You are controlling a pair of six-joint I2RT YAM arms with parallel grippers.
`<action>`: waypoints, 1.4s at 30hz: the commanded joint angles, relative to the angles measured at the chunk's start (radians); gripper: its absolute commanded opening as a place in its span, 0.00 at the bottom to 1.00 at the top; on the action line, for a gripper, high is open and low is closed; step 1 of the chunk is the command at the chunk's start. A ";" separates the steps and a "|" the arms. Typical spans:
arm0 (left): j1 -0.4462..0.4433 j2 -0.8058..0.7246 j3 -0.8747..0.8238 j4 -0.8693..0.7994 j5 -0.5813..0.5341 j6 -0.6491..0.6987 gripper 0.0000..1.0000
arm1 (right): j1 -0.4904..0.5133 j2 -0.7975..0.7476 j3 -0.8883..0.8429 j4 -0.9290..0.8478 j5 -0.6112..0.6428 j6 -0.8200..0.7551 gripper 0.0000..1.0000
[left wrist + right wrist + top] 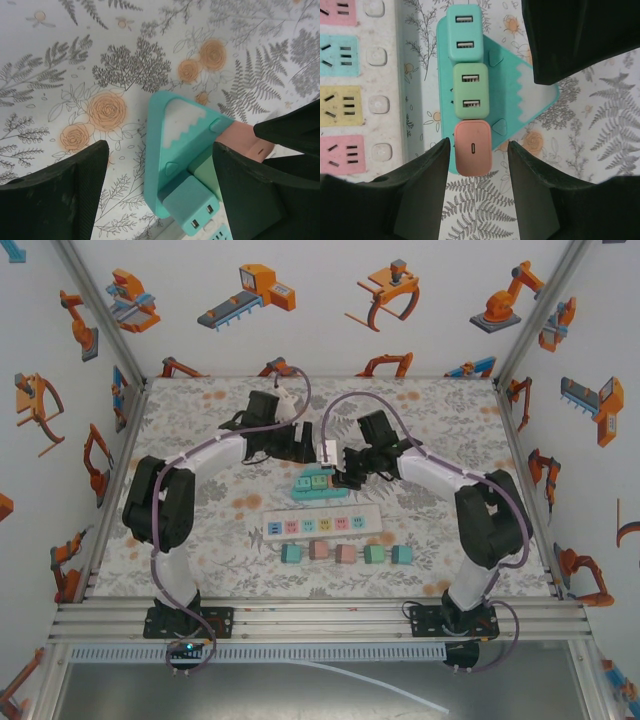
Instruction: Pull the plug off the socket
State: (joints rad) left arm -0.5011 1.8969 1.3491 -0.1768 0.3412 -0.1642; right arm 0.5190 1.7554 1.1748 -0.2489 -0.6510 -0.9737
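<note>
While the right gripper [480,145] sits low in its wrist view with a finger on each side of the pink plug [473,148], I honestly can't tell if it's squeezing it. That plug's seated in the teal socket [507,90] beside a green plug [471,91], centre of the top view, just above the strip [322,525]. Meanwhile the left gripper [160,147] is spread wide with its right finger over the socket, lower-left finger well clear.
</note>
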 commanded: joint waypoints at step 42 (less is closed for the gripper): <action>-0.052 0.221 0.121 -0.267 -0.172 0.193 0.60 | 0.003 0.097 0.132 0.005 -0.102 0.111 0.12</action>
State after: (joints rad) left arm -0.5507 2.0407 1.4868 -0.3828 0.3138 -0.0319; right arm 0.5182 1.8629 1.2442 -0.2943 -0.6476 -0.9043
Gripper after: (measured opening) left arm 0.606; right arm 0.342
